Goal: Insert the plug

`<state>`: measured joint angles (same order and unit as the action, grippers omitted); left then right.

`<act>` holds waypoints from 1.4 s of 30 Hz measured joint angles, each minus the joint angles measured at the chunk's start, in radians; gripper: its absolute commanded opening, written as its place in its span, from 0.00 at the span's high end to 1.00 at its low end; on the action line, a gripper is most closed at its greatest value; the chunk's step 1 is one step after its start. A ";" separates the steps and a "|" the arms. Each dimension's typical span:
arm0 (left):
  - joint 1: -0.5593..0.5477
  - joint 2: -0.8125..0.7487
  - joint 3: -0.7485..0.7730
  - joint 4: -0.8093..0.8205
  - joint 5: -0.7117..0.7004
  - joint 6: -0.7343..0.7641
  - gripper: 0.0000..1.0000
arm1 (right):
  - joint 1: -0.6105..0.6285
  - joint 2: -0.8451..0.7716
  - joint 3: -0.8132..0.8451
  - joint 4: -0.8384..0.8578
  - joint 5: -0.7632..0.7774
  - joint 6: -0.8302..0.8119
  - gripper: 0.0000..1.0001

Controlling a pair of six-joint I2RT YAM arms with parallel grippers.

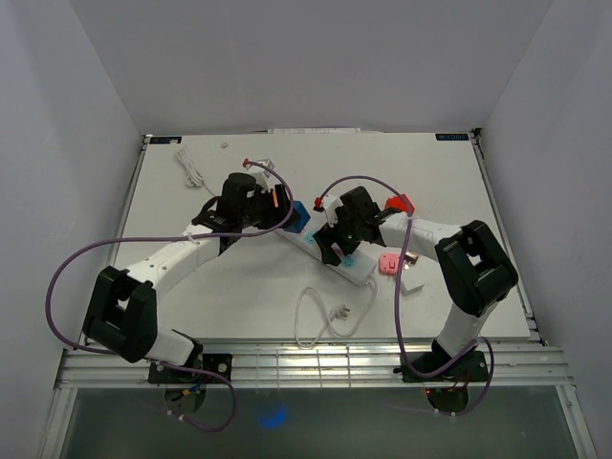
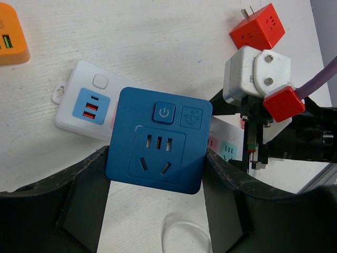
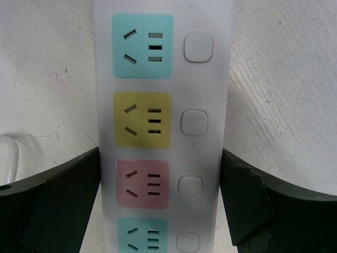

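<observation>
My left gripper (image 2: 156,161) is shut on a blue square adapter plug (image 2: 155,139), its socket face toward the camera. It holds the adapter over the USB end of the white power strip (image 2: 79,100). In the top view the adapter (image 1: 298,218) is at the strip's (image 1: 325,251) far-left end; I cannot tell whether its pins touch the strip. My right gripper (image 3: 160,174) straddles the strip (image 3: 163,105) at its pink socket (image 3: 142,183), fingers against both long sides. Yellow (image 3: 142,120) and teal (image 3: 142,46) sockets lie beyond it.
A red cube adapter (image 1: 399,204) and a pink piece (image 1: 389,263) lie right of the strip. An orange cube (image 2: 10,37) shows at the far left. The strip's white cable (image 1: 325,316) loops near the front edge. Another white cable (image 1: 191,170) lies at the back left.
</observation>
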<state>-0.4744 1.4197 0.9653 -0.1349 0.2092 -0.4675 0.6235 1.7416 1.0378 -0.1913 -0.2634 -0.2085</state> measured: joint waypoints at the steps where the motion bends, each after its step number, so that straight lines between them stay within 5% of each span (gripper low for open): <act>1: -0.003 0.000 -0.006 0.011 -0.001 0.003 1.00 | 0.000 0.000 0.000 0.000 0.000 0.000 0.11; 14: -0.030 0.060 -0.122 0.182 -0.111 0.124 1.00 | 0.001 0.000 0.000 0.006 -0.001 -0.002 0.11; 42: -0.034 0.109 -0.169 0.372 0.008 0.303 1.00 | 0.001 0.001 0.000 0.009 -0.010 -0.005 0.11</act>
<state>-0.5079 1.5284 0.7959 0.2371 0.2176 -0.1650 0.6243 1.7424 1.0378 -0.1822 -0.2733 -0.2131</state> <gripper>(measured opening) 0.722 0.898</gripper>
